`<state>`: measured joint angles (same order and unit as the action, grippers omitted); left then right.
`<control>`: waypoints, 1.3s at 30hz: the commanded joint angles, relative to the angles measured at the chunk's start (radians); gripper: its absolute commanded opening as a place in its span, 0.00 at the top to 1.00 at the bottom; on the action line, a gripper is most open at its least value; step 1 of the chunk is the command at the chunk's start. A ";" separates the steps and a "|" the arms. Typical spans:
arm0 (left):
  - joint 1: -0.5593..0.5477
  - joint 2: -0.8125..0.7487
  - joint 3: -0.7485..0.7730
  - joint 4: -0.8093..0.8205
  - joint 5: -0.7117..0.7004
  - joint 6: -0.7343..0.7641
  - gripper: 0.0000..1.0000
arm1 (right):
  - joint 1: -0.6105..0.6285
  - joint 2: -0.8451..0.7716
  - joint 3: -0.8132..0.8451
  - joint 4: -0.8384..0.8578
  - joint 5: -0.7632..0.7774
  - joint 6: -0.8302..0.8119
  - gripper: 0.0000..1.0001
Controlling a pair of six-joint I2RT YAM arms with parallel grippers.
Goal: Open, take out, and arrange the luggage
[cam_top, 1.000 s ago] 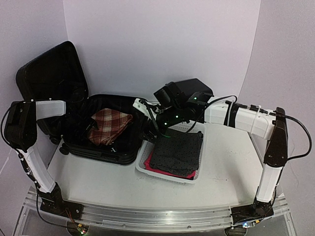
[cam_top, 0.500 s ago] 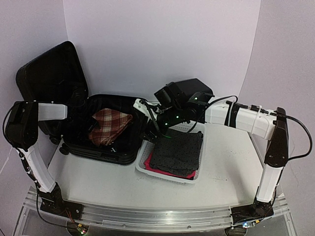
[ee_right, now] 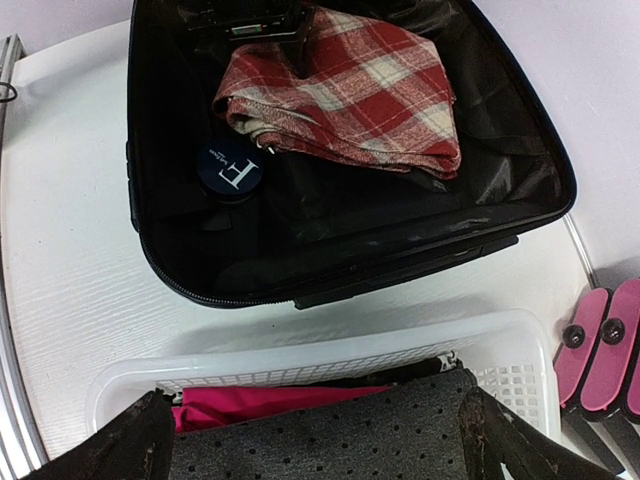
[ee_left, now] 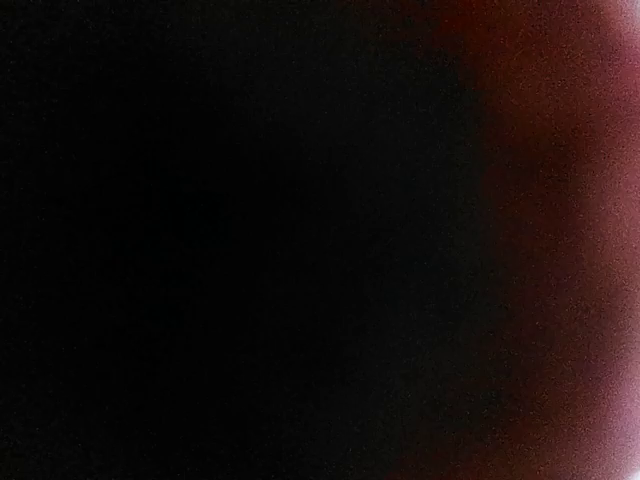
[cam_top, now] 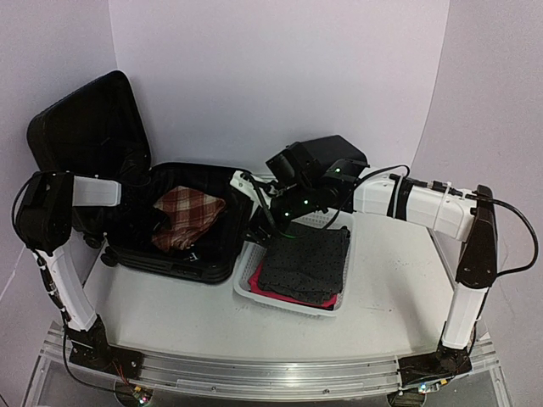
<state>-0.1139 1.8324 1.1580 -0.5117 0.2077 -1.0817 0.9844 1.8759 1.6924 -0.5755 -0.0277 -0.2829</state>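
From above, the luggage (cam_top: 191, 270) lies open at the 9 o'clock side of the table (cam_top: 399, 288), and its lid (cam_top: 81, 127) stands upright at 10 o'clock. The left arm reaches into the open shell. The left gripper (cam_top: 157, 220) is at the 9 o'clock edge of a folded red plaid cloth (cam_top: 188, 214) that lies inside. Whether its fingers are apart or clamped on the cloth, I cannot tell: the left wrist view is nearly all black, with only a red blur on its right side.

In the right wrist view a round dark blue tin (ee_right: 228, 172) with a white letter F lies in the shell, just beside the cloth at its 8 o'clock.

At 3 o'clock from the luggage stands a white mesh basket (cam_top: 333, 303). In it a dark dotted cloth (cam_top: 307, 259) lies on a pink cloth (cam_top: 276, 292). The right gripper (ee_right: 310, 405) hangs above the basket's edge nearest the luggage, its fingers wide apart and holding nothing. At 12 o'clock from the basket are black boxes (cam_top: 331, 157) with pink fronts (ee_right: 600, 345).
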 commanded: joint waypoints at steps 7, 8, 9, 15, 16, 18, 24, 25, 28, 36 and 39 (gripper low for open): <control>0.000 -0.046 0.064 -0.050 -0.069 -0.034 0.68 | -0.004 -0.056 -0.011 0.025 0.013 0.005 0.02; -0.004 -0.054 0.066 -0.049 -0.067 -0.039 0.71 | -0.003 -0.055 -0.014 0.025 0.013 0.005 0.02; -0.006 -0.059 0.067 -0.050 -0.065 -0.047 0.73 | -0.004 -0.055 -0.015 0.025 0.012 0.005 0.02; -0.012 -0.082 0.080 -0.067 -0.035 -0.067 0.80 | -0.004 -0.057 -0.016 0.025 0.006 0.001 0.02; -0.012 -0.088 0.080 -0.072 -0.035 -0.070 0.80 | -0.004 -0.057 -0.017 0.026 0.006 0.001 0.02; -0.012 -0.102 0.083 -0.085 -0.038 -0.070 0.81 | -0.004 -0.058 -0.018 0.026 0.005 0.001 0.02; -0.021 -0.149 0.108 -0.137 -0.040 -0.071 0.79 | -0.004 -0.062 -0.025 0.032 0.001 -0.001 0.02; -0.021 -0.157 0.112 -0.147 -0.042 -0.073 0.77 | -0.004 -0.062 -0.026 0.034 0.000 -0.002 0.02; -0.021 -0.174 0.117 -0.163 -0.034 -0.086 0.75 | -0.004 -0.062 -0.026 0.035 0.002 -0.005 0.02; -0.020 -0.171 0.134 -0.178 -0.022 -0.109 0.86 | -0.003 -0.060 -0.022 0.039 -0.001 -0.010 0.02; -0.020 -0.180 0.153 -0.185 -0.016 -0.119 0.93 | -0.003 -0.066 -0.025 0.040 0.009 -0.011 0.02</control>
<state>-0.1329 1.7012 1.2407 -0.6731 0.1959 -1.1828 0.9825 1.8751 1.6722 -0.5709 -0.0257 -0.2882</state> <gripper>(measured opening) 0.108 0.983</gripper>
